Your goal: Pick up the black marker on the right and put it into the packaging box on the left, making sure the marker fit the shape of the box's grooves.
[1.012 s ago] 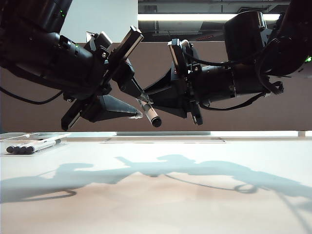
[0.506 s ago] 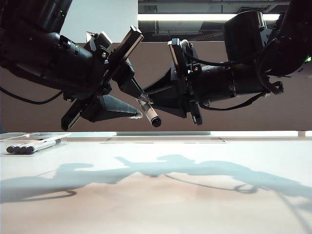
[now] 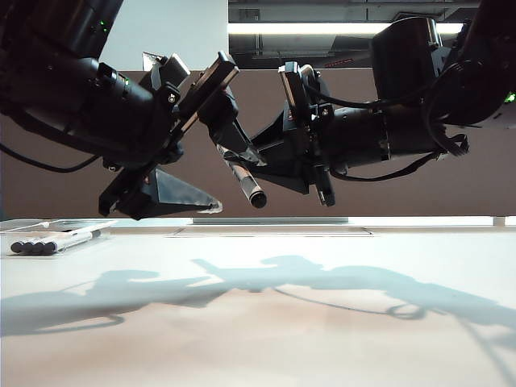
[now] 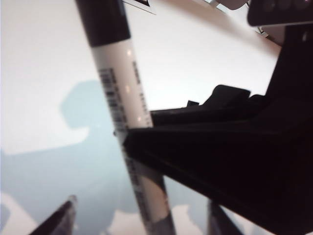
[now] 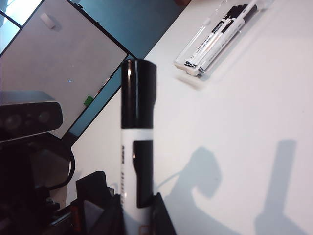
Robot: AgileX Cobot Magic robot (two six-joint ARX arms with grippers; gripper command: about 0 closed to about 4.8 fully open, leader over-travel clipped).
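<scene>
1. Slanting steeply in mid-air above the table (image 3: 266,322), the black marker (image 3: 245,182) points its black end down.
2. Right gripper (image 3: 256,160) clenches the marker; left gripper (image 3: 216,153) is released, jaws spread wide.
3. Packaging box (image 3: 50,235) at far left, details indistinct.

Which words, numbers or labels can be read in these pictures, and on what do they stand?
None can be read.
Marker in the right end effector, beside the open left end effector: barcode and small print on the barrel, too blurred.
Markers in the box: black print on the barrels, too small.
</scene>
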